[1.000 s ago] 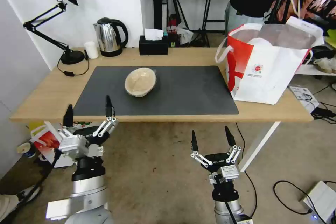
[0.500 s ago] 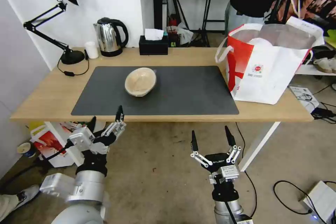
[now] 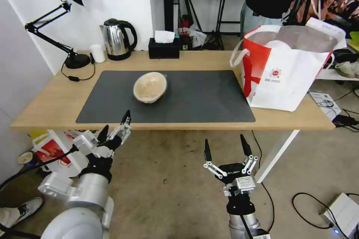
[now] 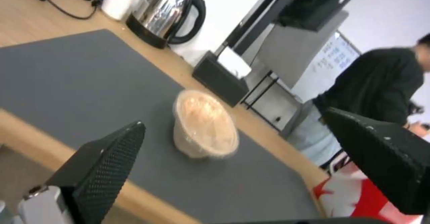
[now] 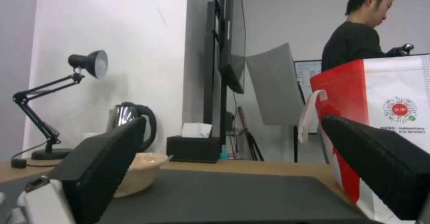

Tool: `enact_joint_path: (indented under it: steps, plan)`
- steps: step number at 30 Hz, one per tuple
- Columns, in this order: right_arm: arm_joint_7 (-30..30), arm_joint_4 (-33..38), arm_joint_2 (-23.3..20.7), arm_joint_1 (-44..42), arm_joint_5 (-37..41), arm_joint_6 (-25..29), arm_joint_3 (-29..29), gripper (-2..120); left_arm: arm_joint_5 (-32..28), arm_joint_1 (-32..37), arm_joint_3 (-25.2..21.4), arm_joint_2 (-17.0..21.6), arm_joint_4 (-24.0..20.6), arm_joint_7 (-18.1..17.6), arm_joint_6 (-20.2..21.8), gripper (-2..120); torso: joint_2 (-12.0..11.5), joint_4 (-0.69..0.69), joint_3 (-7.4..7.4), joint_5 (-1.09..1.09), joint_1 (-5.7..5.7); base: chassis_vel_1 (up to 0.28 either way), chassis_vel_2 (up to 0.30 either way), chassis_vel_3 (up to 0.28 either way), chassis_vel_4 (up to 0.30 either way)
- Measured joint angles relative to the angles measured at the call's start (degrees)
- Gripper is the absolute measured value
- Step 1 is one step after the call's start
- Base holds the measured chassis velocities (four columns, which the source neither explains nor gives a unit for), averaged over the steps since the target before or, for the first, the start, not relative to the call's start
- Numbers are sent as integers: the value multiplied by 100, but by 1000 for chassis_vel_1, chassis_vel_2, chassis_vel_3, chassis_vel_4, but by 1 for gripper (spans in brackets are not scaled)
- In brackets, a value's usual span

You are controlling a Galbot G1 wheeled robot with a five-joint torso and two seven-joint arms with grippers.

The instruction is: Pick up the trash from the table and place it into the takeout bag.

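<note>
Since the earlier frame my left gripper (image 3: pixel 114 126) had turned and come down toward the table's (image 3: pixel 48 108) near edge at lower left, fingers spread and empty. Centre frame, the beige pulp bowl (image 3: pixel 150 87) sat tilted on the dark mat (image 3: pixel 194 97), pale and ribbed inside. At upper right stood the takeout bag (image 3: pixel 288 71), white and red, mouth agape. My right gripper (image 3: pixel 225 148) hung released in front of the table, above the height of its top.

The worktop (image 3: pixel 48 101) is pale wood under a matt dark grey mat (image 3: pixel 202 97). The pulp bowl (image 3: pixel 150 87) looks fibrous and dull. The takeout bag (image 3: pixel 288 78) has silvery foil lining; the far kettle (image 3: pixel 116 40) is glossy metal.
</note>
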Motion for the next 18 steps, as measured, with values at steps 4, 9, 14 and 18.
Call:
enact_joint_path:
  steps: [4,9,14,18]
  plan:
    - [0,0,0,0,0,0,0,100,-552,-158,-285,84,1,-44,20,100,0,2,0,0,0,0,0,0,0]
    - [0,0,0,0,0,0,0,100,-1239,-486,-567,232,2,-181,99,100,0,1,0,0,0,0,0,0,0]
    - [0,0,0,0,0,0,0,100,-1863,-705,-715,271,4,-363,211,100,0,2,0,0,0,0,0,0,0]
    - [0,0,0,0,0,0,0,100,-2029,-823,-710,306,5,-509,260,100,0,1,0,0,0,0,0,0,0]
